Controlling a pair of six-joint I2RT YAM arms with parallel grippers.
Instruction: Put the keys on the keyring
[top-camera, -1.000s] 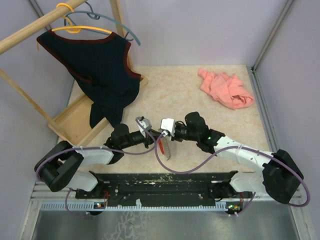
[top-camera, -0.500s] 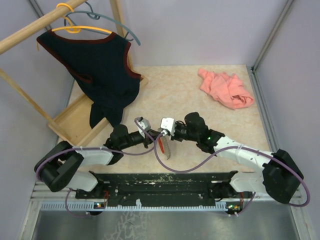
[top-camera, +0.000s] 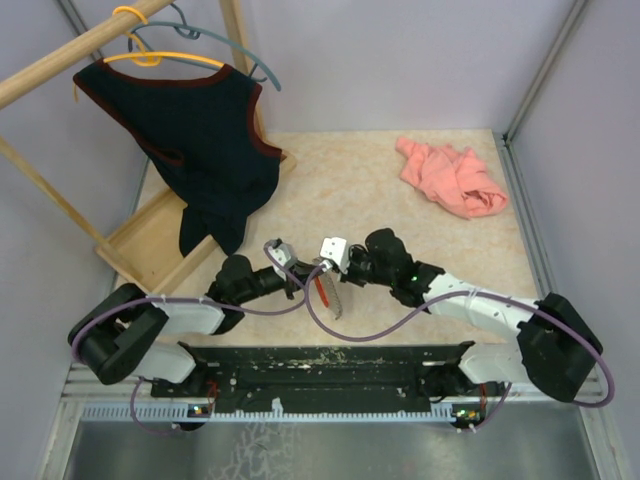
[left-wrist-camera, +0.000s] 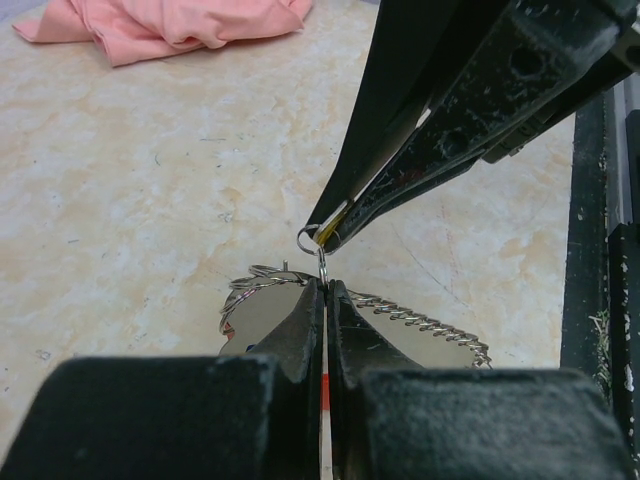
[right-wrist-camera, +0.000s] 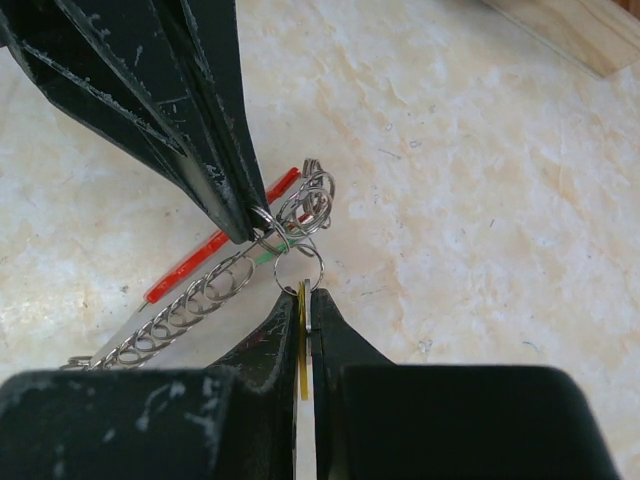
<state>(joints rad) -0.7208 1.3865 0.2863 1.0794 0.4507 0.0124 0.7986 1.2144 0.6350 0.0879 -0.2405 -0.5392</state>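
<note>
At the front centre of the table (top-camera: 400, 225), just ahead of the two arm bases, the keyring (right-wrist-camera: 190, 310) hangs above the marbled surface. It is a silvery chain-like strip beside a thin red length, ending in a cluster of overlapping wire rings.

Both arms are folded low and reach inward, so their wrists meet nose to nose above the ring end. The left gripper (left-wrist-camera: 326, 300) is pressed together with no gap between its fingers. It pinches a thin wire at the ring cluster and so holds the keyring there. The right gripper (right-wrist-camera: 303, 300) is likewise clamped tight, on a thin yellow piece (right-wrist-camera: 302, 345) seen edge-on. Whether that piece is a key cannot be told. A small wire ring (right-wrist-camera: 300, 266) sits at the right gripper's fingertips, touching the cluster, and the two pairs of tips almost meet.

A black rail (top-camera: 330, 362) runs just in front of the keyring, along the near edge. Bare tabletop opens beyond the grippers toward the back wall. A pink cloth (top-camera: 450, 177) lies well apart at the far right. At the far left stands a wooden rack (top-camera: 140, 240) with a dark vest (top-camera: 200, 130) on a hanger.
</note>
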